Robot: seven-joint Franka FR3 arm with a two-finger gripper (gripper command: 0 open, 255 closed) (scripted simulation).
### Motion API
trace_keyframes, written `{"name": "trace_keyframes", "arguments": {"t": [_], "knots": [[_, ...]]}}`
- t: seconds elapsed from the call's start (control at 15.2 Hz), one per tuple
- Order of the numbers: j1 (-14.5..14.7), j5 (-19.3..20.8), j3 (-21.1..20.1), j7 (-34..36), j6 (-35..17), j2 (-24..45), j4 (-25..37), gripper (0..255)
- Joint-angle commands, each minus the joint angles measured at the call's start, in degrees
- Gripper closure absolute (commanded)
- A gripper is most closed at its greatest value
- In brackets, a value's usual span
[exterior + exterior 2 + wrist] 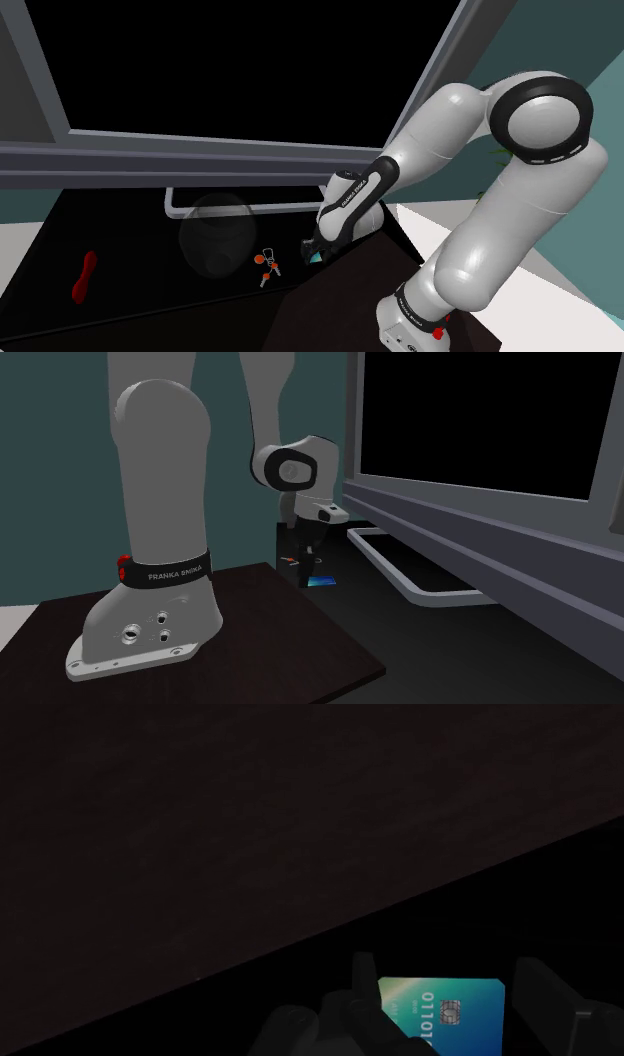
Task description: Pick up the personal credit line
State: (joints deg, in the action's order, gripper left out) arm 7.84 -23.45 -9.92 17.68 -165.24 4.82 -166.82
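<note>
The credit card (440, 1012) is blue-green with a chip and printed digits. It lies flat on the dark surface between my gripper's (447, 972) two black fingers. One finger (365, 986) sits against the card's edge, while a thin gap shows at the other finger (545, 996), so the gripper is open around the card. In the shoulder view the gripper (316, 250) is low over the card (317, 257), close to the stand's corner. The second exterior view has the card (322, 582) on the surface just under the gripper (306, 570).
A key ring with red tags (267, 264) lies just to the card's left in the shoulder view. A dark see-through round vessel (215, 236) and a red object (85, 275) sit further left. A grey monitor foot (240, 207) runs below the monitor frame (200, 158), beyond which is a black area. The brown stand top (260, 627) adjoins the card.
</note>
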Motion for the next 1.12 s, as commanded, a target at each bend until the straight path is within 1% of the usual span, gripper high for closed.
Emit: {"name": "trace_keyframes", "arguments": {"t": [0.0,0.2,0.59,1.06], "knots": [[0.00,0.03,0.01,-0.06,-0.19,0.40,0.09,255],[0.01,0.13,0.03,0.04,0.00,0.16,0.03,255],[-0.11,3.98,0.81,3.48,6.92,-8.11,-1.28,255],[-0.93,6.58,0.75,5.89,15.52,-17.22,-1.76,255]]}}
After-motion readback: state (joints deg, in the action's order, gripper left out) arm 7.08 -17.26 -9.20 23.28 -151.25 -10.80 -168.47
